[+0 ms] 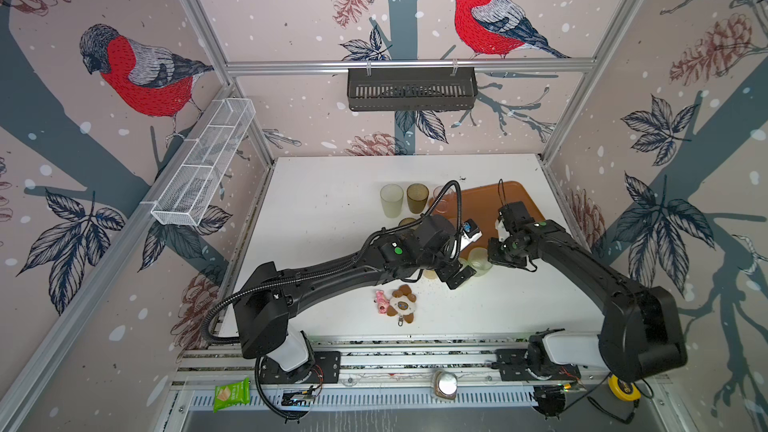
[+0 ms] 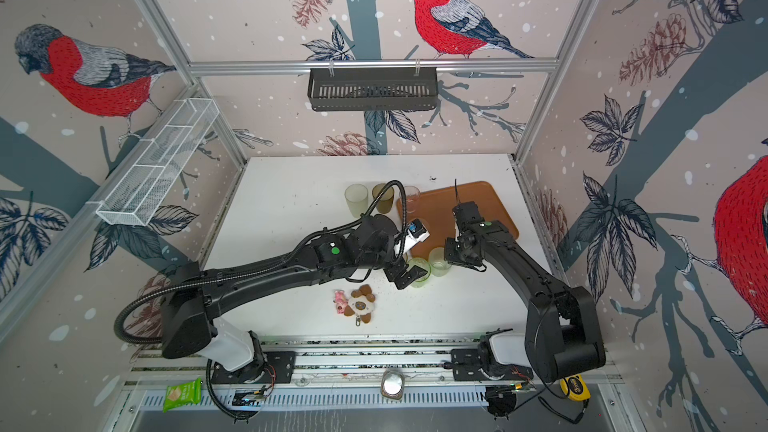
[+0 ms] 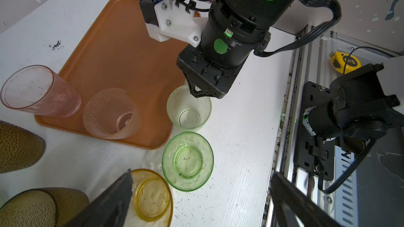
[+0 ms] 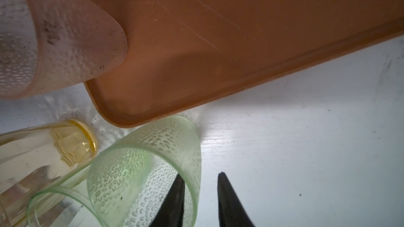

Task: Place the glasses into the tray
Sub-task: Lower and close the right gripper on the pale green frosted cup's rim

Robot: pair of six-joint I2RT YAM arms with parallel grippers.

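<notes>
Right hand (image 4: pixel 200 174) part-open astride dimpled green glass (image 4: pixel 135 160) rim (not clamped), two pink glasses (image 3: pixel 109 110) in tray (image 3: pixel 122 62)

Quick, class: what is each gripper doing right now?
Left gripper: open, holding nothing.
Right gripper: open, jaws astride the wall of the dimpled green glass, not yet clamped.

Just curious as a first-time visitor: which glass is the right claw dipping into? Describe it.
Find the orange-brown tray. Off its near left corner stand two green glasses. It is the paler, frosted, dimpled glass under the right gripper, not the clear bright-green glass.
</notes>
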